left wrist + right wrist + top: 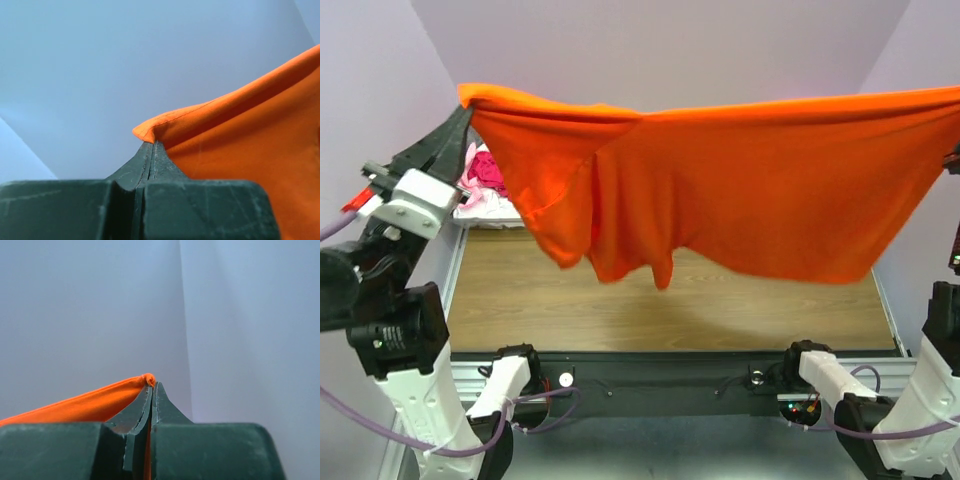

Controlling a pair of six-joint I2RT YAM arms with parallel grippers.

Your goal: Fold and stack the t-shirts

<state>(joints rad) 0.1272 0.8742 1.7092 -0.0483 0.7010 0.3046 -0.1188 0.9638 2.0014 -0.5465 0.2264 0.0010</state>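
The orange t-shirt [750, 190] hangs stretched above the table [620, 310], long axis running side to side across it. The left gripper [152, 146] pinches 1 end, the right gripper [151, 385] the other, cloth sagging toward the table between the 2.

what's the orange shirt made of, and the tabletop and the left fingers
The shirt looks like soft matte cloth, likely cotton knit: it sags in folds, with a stitched hem. The tabletop shows smooth wood grain, maybe laminate. The left fingers look like dark green hard plastic, dull and scratched.
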